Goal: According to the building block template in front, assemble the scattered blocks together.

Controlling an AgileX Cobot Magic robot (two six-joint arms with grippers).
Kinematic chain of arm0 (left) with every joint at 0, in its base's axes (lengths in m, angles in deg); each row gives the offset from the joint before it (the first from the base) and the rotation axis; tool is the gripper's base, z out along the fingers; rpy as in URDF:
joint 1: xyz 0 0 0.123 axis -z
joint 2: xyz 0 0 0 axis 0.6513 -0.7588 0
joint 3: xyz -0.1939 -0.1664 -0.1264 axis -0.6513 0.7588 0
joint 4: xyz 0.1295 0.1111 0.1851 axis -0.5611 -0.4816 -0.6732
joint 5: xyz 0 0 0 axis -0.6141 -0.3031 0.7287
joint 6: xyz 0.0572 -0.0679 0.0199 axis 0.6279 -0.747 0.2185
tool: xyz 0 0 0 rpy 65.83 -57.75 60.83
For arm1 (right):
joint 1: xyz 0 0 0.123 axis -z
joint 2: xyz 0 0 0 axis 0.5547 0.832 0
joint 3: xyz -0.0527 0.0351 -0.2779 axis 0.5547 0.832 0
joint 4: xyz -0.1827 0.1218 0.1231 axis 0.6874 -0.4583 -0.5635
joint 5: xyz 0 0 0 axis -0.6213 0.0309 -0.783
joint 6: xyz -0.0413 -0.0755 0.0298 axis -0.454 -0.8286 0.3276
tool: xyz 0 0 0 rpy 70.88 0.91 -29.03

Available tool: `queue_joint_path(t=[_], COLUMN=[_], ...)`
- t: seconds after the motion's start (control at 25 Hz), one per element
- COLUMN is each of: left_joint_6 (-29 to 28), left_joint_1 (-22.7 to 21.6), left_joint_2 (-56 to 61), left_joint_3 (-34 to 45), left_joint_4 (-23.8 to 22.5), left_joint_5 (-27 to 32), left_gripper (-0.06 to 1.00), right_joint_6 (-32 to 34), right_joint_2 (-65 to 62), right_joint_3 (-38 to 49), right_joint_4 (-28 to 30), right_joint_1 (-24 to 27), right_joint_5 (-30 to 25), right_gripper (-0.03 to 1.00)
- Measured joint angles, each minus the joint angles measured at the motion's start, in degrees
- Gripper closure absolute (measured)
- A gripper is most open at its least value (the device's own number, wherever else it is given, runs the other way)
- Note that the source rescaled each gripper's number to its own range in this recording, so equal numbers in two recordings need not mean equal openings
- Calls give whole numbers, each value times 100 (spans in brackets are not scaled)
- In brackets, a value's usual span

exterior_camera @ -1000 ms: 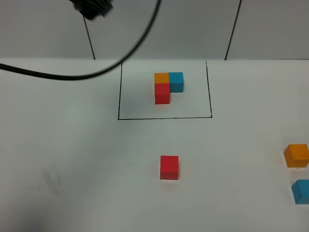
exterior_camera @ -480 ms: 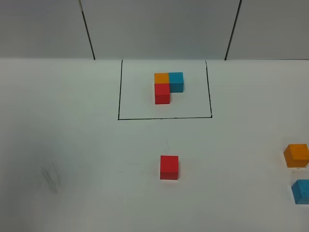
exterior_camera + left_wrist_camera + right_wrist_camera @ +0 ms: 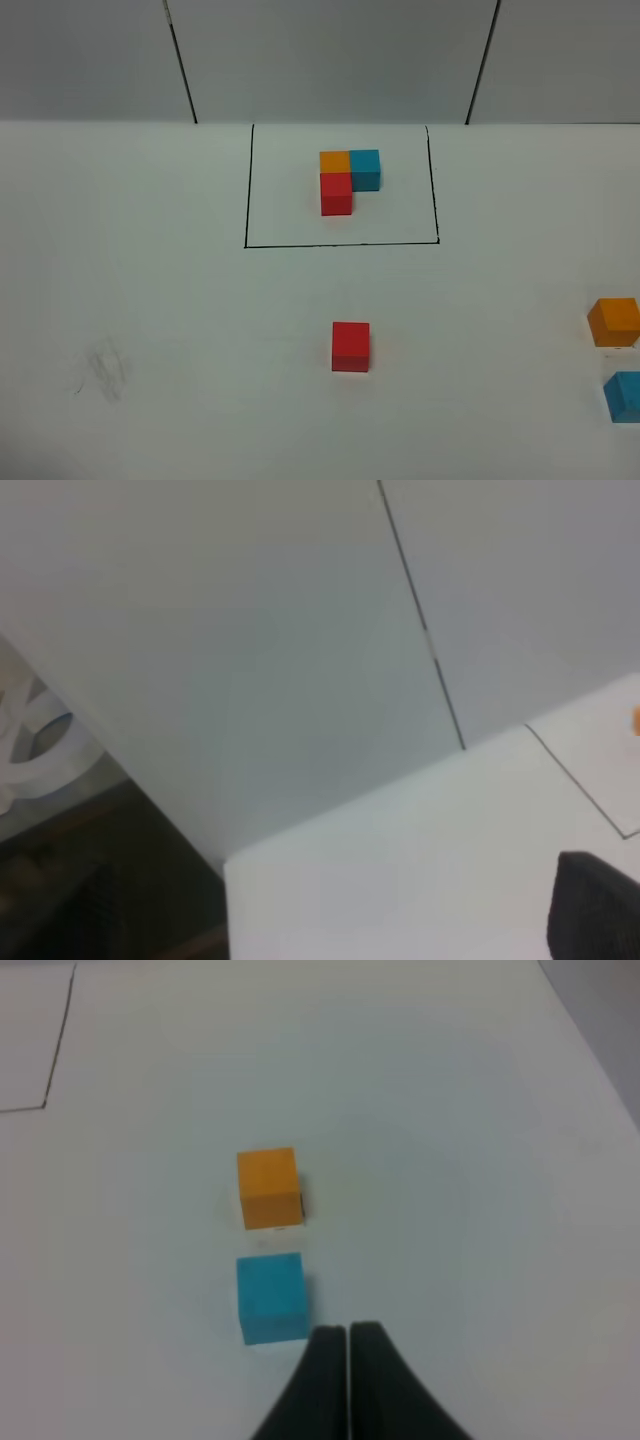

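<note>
Blocks unassembled; right gripper [image 3: 348,1333] closed and empty, just beside the light blue block [image 3: 271,1297].
Building block template [image 3: 348,178] sits inside the black rectangle [image 3: 246,190] at the far middle of the table [image 3: 150,300]. Red block [image 3: 350,346] lies alone near the centre, in front of the rectangle. Orange block [image 3: 614,321] and light blue block are at the right edge, near each other but not touching, well apart from the red one. Right jaws are pressed together on nothing. Left gripper [image 3: 594,910]: only a dark blurred edge shows, so I cannot tell its opening.

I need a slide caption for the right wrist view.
Shut right gripper near a matte light blue cube, a matte orange cube beyond it, on the white table.
</note>
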Motion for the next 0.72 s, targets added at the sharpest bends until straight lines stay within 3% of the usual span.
queue_joint_path(t=[0.2, 0.44, 0.72], left_joint_6=[-103, 505, -399], left_joint_1=[-233, -1521, -2230], left_joint_2=[574, 1221, 2283], left_joint_3=[837, 1776, 2878], left_joint_4=[616, 1439, 1679], left_joint_5=[0, 0, 0], left_gripper=[2, 2, 3], right_joint_6=[0, -5, -1], right_joint_2=[0, 0, 0], right_joint_3=[0, 0, 0], right_joint_4=[0, 0, 0], right_joint_1=[0, 0, 0], right_joint_5=[0, 0, 0], right_gripper=[97, 97, 97])
